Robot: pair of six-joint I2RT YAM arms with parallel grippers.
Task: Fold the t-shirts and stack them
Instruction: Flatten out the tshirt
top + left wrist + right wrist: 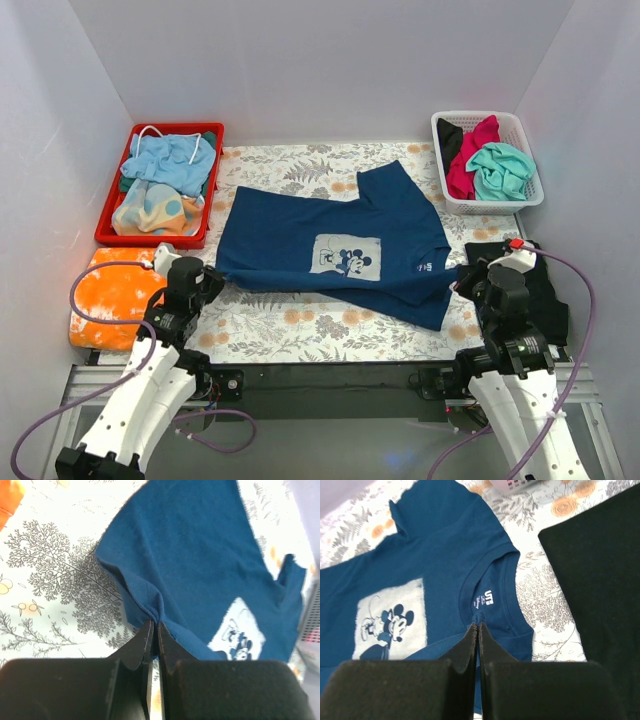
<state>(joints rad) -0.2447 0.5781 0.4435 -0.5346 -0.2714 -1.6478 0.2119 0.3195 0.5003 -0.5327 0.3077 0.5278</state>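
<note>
Left tool [154, 632] clenched on navy t-shirt [300, 225] hem, right tool [478, 630] on collar. Thin pinches may slip, bunching the fold.

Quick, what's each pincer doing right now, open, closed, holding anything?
Left pincer: closed, pinching an edge of the navy t-shirt.
Right pincer: closed, pinching the same shirt at its collar.

white "UT" on navy t-shirt [445, 570] neck label, smaller print beneath seemingly illegible
</note>
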